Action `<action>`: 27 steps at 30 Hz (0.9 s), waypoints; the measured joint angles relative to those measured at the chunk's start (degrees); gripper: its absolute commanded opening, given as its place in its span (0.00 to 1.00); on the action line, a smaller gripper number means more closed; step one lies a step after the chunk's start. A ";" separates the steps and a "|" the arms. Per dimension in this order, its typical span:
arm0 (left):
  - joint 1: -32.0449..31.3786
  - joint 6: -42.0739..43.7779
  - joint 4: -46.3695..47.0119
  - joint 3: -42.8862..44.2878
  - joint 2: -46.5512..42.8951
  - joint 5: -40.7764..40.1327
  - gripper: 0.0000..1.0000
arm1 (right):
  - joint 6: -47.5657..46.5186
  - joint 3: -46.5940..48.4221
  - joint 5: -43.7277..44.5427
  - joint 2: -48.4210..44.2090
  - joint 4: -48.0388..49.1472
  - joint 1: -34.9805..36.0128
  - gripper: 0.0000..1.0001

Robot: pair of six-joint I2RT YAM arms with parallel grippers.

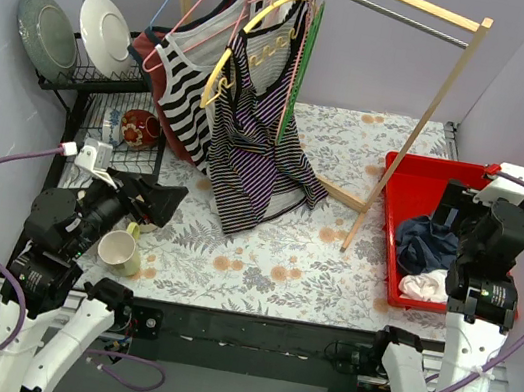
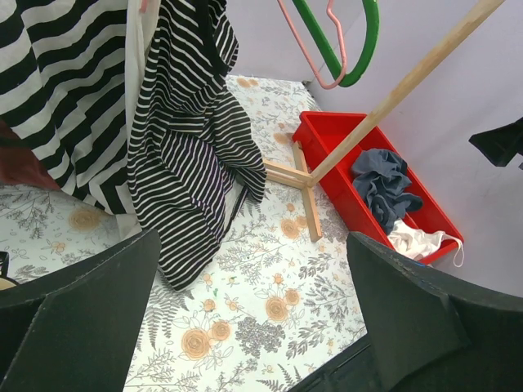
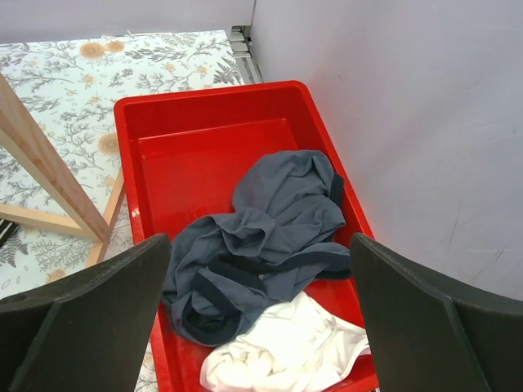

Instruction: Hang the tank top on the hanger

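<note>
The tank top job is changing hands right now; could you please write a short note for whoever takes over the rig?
Left gripper: open, empty, high over the table, facing the rack.
Right gripper: open, empty, above the bin.
Tank top: crumpled in the red bin, against a white cloth.
Hanger: bare, hooked on the rail beside the striped tops.
Done: nothing yet.
Left: grasp the tank top, take the hanger, put the top on it.
</note>
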 measured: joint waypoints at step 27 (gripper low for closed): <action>0.00 -2.14 3.23 -7.67 -2.32 3.67 0.98 | -20.83 0.07 -37.94 23.91 -6.36 -27.12 0.79</action>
